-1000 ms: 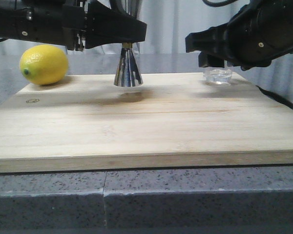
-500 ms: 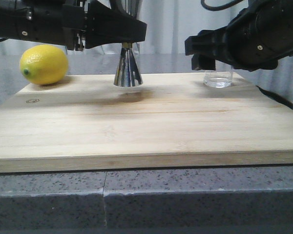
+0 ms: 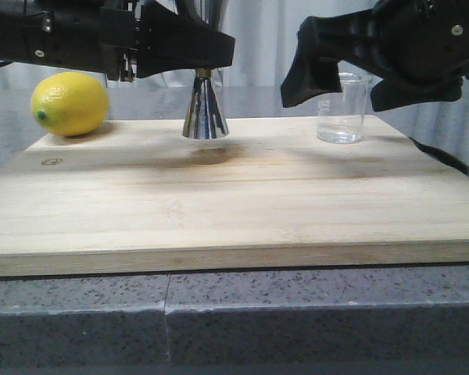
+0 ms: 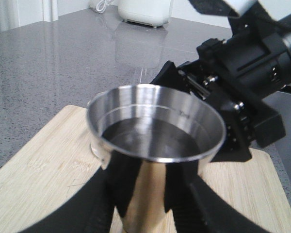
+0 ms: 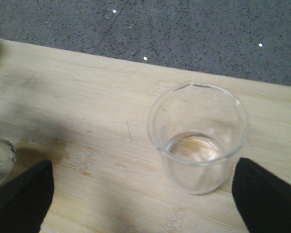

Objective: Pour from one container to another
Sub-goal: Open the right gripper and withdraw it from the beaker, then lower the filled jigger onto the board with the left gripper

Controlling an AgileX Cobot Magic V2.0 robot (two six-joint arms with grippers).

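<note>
Front view: the right pincer has let go of the beaker, which now stands free on the board just below it; the left pincer stays clamped on the jigger.
Left wrist view: the jigger, gripped between the fingers, holds liquid.
Right wrist view: the right pincer's fingers are spread wide, the beaker between them, untouched and nearly empty.
Meaning: the pour looks finished, the beaker set down.
</note>
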